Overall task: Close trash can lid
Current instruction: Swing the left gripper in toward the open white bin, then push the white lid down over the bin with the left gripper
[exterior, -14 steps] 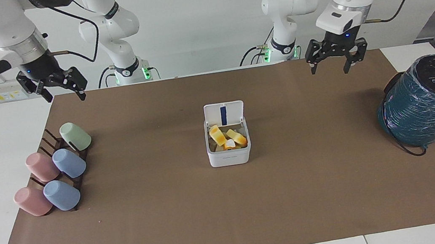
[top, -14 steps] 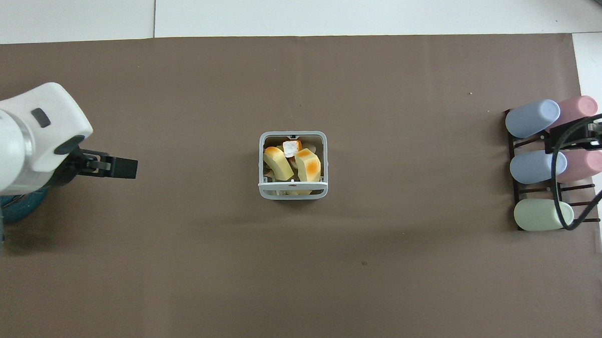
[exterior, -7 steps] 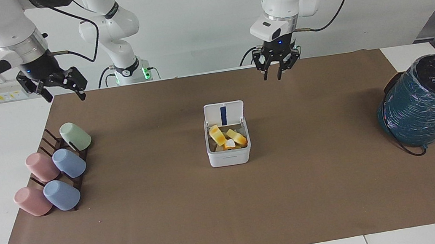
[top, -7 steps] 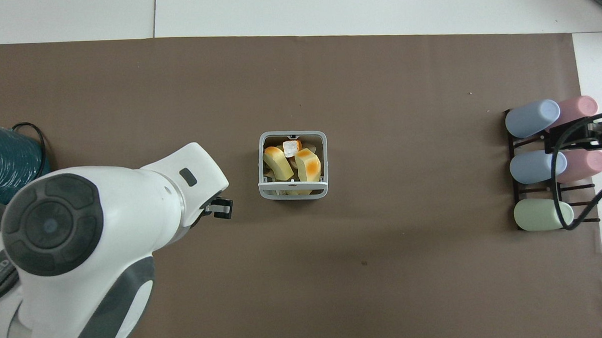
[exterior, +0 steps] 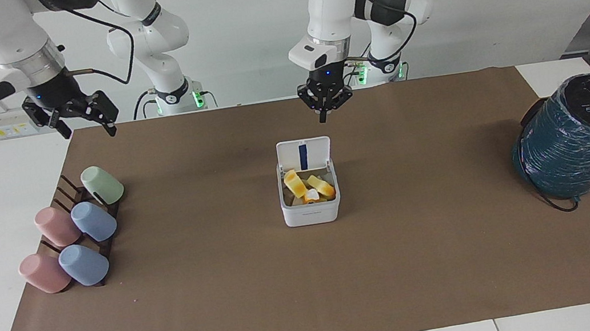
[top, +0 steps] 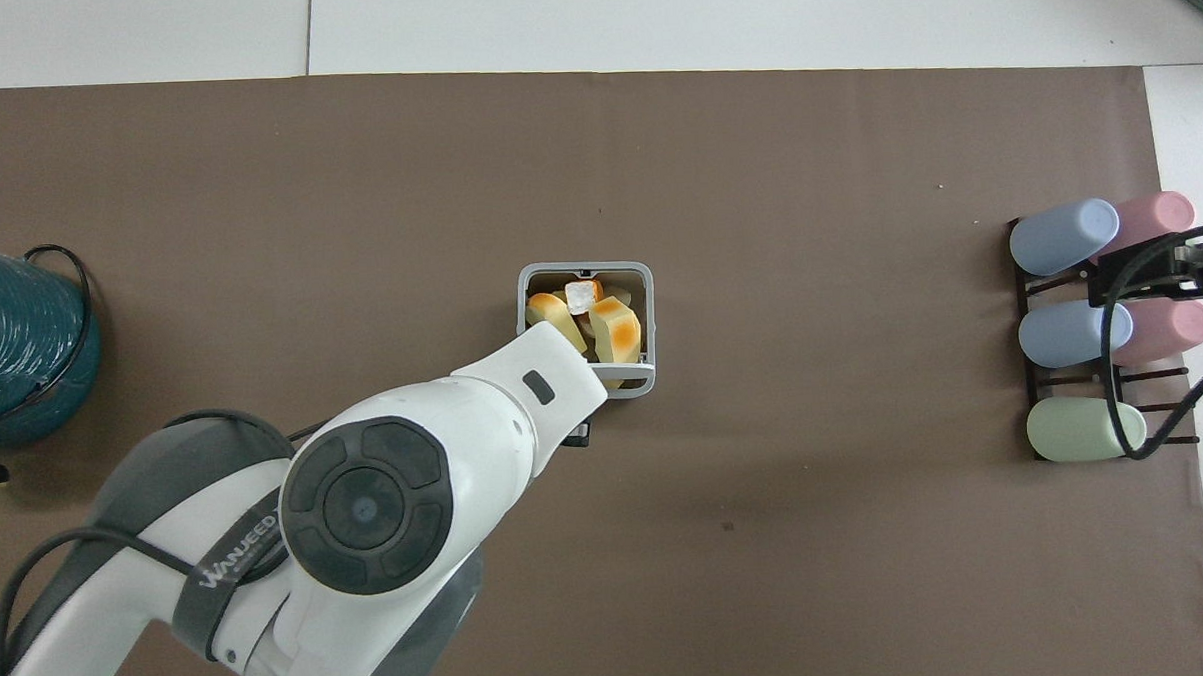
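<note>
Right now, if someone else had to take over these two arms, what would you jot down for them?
Left gripper: raised above the mat just on the robots' side of the open lid, fingers closed, holding nothing, touching nothing.
Right gripper: open, waiting in the air at its own end of the table, near the cup rack.
Trash can: mid-mat, upright, food scraps inside; lid stands up on its hinge, blue stripe showing.
Done: nothing.
Left: push the lid down until it shuts.
</note>
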{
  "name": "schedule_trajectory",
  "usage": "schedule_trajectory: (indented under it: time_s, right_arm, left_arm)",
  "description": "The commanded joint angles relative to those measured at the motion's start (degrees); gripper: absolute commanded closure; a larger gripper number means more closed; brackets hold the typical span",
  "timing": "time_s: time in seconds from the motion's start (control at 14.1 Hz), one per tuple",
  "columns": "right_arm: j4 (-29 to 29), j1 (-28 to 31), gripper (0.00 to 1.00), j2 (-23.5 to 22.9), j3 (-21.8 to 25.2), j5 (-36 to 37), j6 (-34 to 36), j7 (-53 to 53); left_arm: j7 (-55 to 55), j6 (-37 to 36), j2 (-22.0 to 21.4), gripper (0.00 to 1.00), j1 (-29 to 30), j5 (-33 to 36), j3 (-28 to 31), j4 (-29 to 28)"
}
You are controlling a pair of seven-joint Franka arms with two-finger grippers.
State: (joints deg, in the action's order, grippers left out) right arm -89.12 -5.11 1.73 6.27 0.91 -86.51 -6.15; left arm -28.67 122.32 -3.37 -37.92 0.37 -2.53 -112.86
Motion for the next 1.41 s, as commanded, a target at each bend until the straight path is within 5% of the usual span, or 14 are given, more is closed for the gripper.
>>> schedule_trajectory:
  time_s: [0.0,1.34]
  right_arm:
    - [-1.14,0.28,0.00,1.26,-0.03,-1.00,0.55,1.41]
    - [-1.14,0.19,0.00,1.26,-0.03,-1.00,0.46,1.41]
  left_arm:
    - [-1.74,5.11,3.98,1.00,-0.93,1.04,1.12,1.67]
    - [-1.83,15.14,20.33,1.00,2.33,1.13,1.39,9.06]
